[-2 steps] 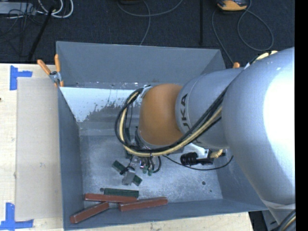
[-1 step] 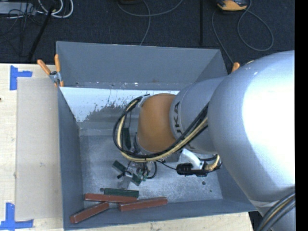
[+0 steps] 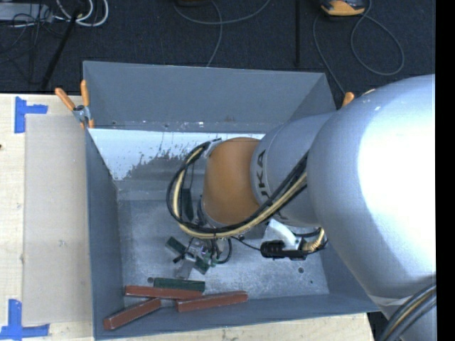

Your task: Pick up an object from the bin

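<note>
- The gripper (image 3: 193, 254) hangs low over the middle of the bin floor, under the arm's rounded orange cover (image 3: 227, 180). The wrist and looped cables crowd it from above. Whether it is open or closed cannot be told, and a dark green stick shows at its fingers, sticking out on both sides.
- Next nearest to it is another short, dark green flat stick (image 3: 179, 284). It lies just beside the gripper, on the side toward the bin's near wall, which is lower in the view.
- Its long axis runs left to right, roughly along the near wall.
- Touching or just beside this second green stick are three reddish-brown flat sticks:
  - one (image 3: 151, 291) against its left end;
  - a longer one (image 3: 212, 302) to its right, closer to the near wall;
  - a third (image 3: 131, 314) angled toward the bin's near left corner.
- These four sticks lie flat in a loose row with similar headings.
- The grey metal bin (image 3: 142, 219) has a scuffed floor, bare around the gripper apart from these sticks and the one at its fingers.
- Judgement: the green stick at the gripper's fingers looks the likeliest pick. Reaching it would call for little or no shift, with the closing direction set across the stick's narrow width.
</note>
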`<action>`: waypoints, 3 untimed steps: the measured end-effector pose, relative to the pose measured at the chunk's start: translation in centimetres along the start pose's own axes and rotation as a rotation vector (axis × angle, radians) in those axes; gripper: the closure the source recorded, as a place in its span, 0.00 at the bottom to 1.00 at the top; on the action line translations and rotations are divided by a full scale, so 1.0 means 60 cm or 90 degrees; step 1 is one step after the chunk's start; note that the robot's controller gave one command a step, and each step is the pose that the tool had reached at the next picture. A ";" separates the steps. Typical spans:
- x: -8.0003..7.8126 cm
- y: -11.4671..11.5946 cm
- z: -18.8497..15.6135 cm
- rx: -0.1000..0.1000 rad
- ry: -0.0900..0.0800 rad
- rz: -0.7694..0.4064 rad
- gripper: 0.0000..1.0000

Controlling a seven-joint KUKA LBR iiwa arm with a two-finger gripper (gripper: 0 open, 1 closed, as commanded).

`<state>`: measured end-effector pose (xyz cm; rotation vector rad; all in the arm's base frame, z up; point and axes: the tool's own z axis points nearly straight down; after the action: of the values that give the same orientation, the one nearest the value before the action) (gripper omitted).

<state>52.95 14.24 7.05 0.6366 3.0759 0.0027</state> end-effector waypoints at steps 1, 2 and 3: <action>-0.002 0.001 -0.002 -0.001 -0.002 0.000 1.00; -0.002 0.001 -0.010 0.001 0.001 0.000 1.00; -0.003 0.001 -0.101 -0.001 -0.001 -0.001 1.00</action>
<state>53.16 14.21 13.10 0.6341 3.0739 0.0032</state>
